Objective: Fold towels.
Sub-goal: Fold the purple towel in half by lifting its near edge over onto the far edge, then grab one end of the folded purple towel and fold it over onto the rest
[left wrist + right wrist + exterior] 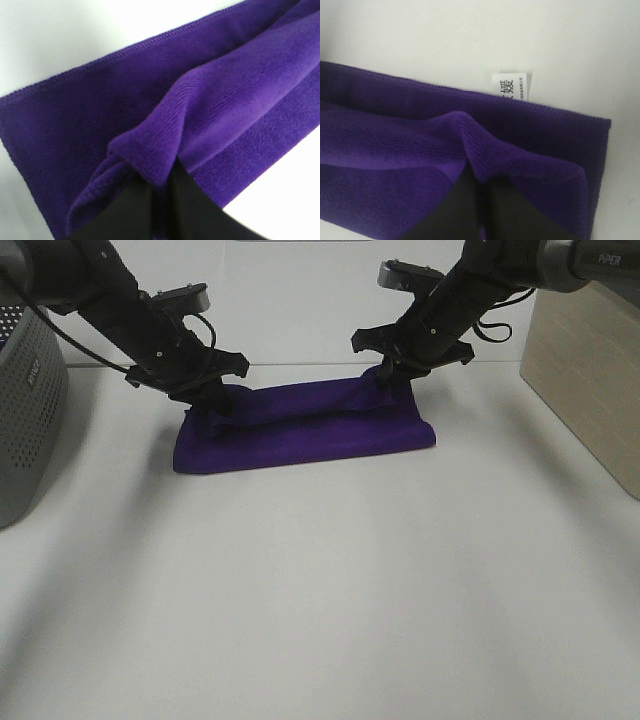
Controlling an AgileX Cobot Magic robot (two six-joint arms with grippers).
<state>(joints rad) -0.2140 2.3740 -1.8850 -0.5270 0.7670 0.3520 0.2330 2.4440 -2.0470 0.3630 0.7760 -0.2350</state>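
- Left tool (pixel 214 416) is clenched on a pinch of the towel (pixel 300 438), its dark fingers (pixel 130 217) biting a raised fold.
- Right tool (pixel 384 380) is clenched the same way on the towel's other end.
- The purple towel lies as a long folded band on the white worktop (pixel 320 590), between both tools.
- A white tag (pixel 511 86) sticks out from its hem.
- A grey basket (pixel 25 410) stands at the left and a wooden box (pixel 590 380) at the right.

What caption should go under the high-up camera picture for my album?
The left claw and right claw pinch the purple towel on a white table.
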